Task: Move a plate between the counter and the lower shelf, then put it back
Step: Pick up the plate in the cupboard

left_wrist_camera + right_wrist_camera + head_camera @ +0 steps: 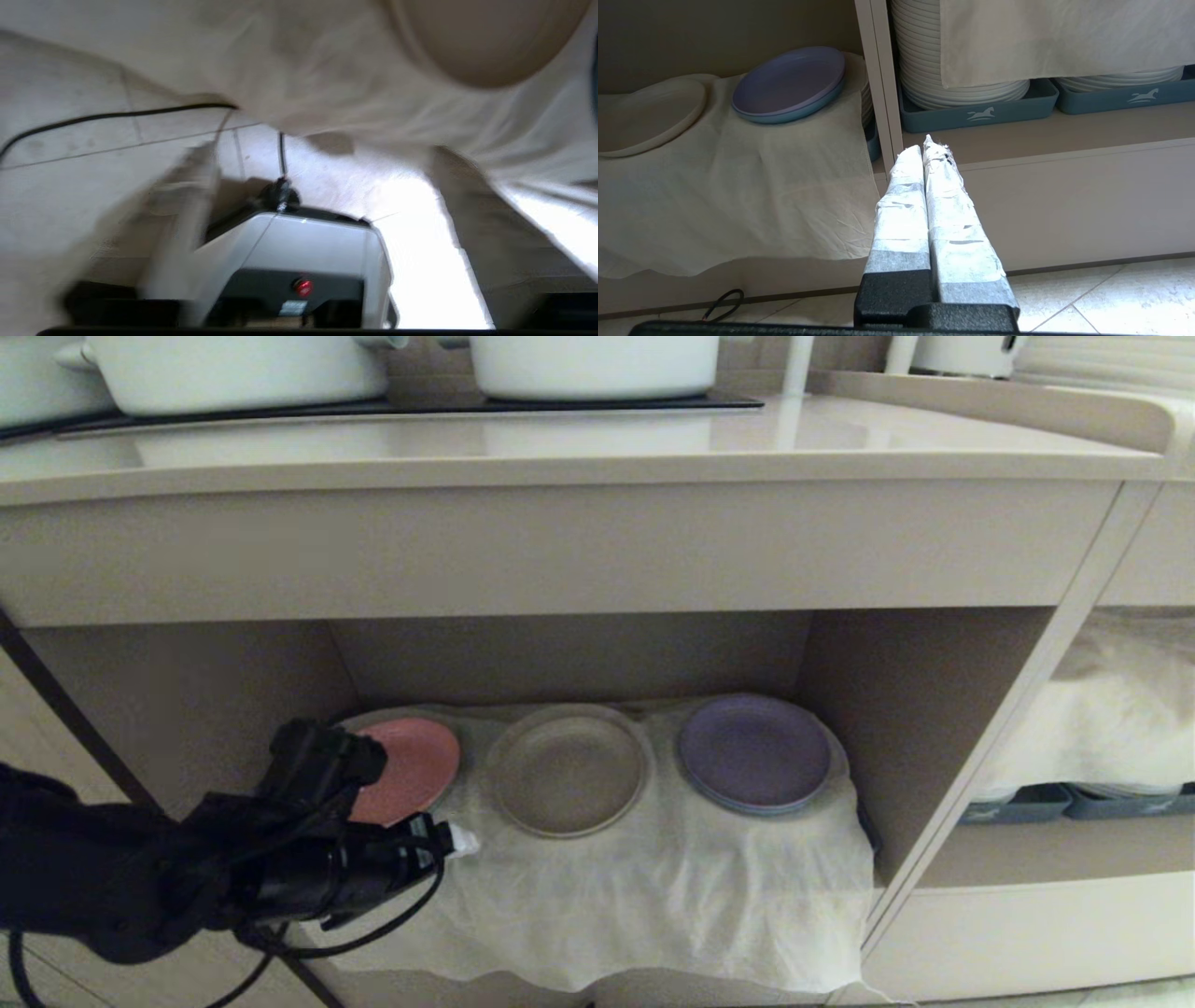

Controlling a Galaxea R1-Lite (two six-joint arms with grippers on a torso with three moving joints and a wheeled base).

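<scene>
- The plate (567, 770) is small, round and cream-beige, with a flat base and a low upright rim. It lies flat on the white cloth (653, 887) that covers stacks of plates in trays on the lower shelf (896, 709).
- It sits between a pink plate (417, 767) and a purple plate (752, 753), close to each but touching neither.
- In the right wrist view the plate (647, 116) shows as a pale disc beside the purple plate (789, 84), which rests on a blue one.
- The desk (597, 453) above carries white pots (593, 364) on a black hob.
- The left gripper (448, 840) is at the front left of the shelf, just before the pink plate, holding nothing; its jaws stand wide open.
- The right gripper (928, 149) hangs low in front of the cabinet, its taped jaws pressed together and empty.
- White dinner plates (962, 88) are stacked in grey-blue trays (980, 112) in the neighbouring recess.
</scene>
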